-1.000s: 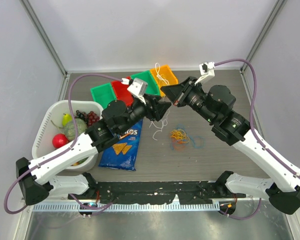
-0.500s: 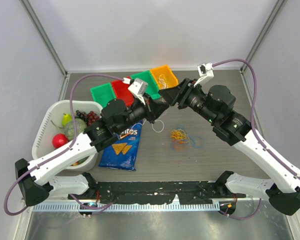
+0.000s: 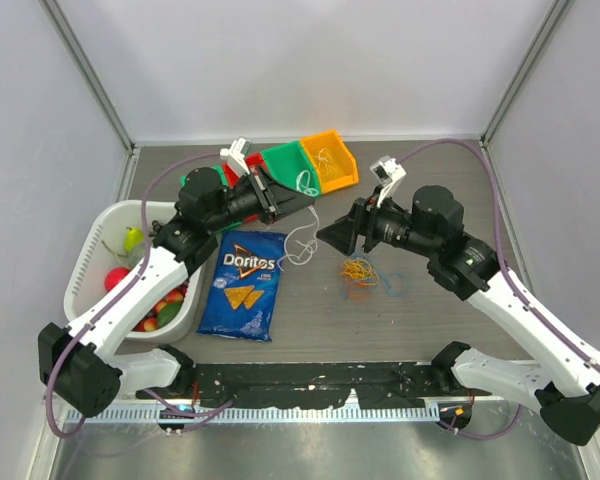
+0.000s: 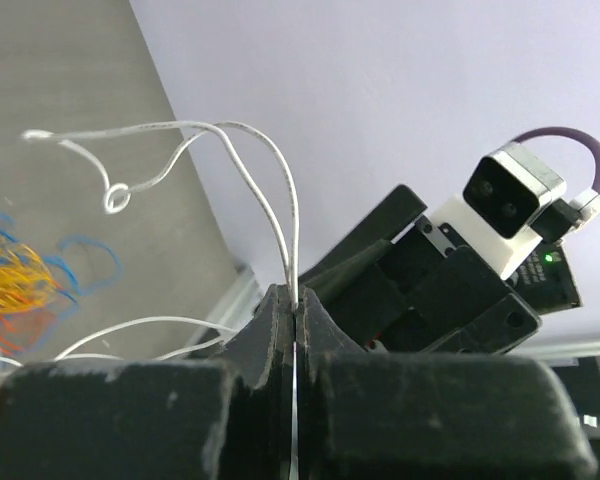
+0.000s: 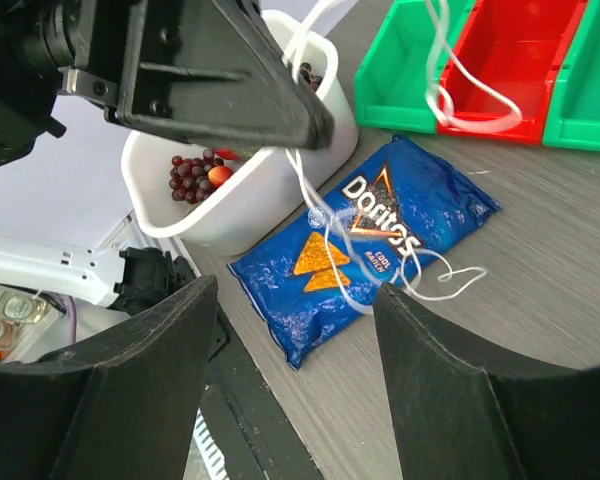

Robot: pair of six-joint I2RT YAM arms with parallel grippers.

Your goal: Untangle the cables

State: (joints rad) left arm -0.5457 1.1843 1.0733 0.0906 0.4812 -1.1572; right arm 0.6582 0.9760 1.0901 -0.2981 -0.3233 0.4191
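while the left gripper [image 4: 294, 296] presses its fingers together on a white cable [image 4: 268, 190], pinching it, the strand loops away and hangs down by the chip bag [image 3: 245, 285]. the right gripper [image 3: 330, 237] is spread wide, holding nothing, just beside the orange, yellow and blue tangle [image 3: 361, 272] lying on the table [image 3: 430, 335].

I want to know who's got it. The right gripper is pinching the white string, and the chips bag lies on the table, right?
Not the right one. The left gripper is pinching the white string; the left wrist view shows its fingers shut on it. The right gripper is open. The chips bag does lie on the table.
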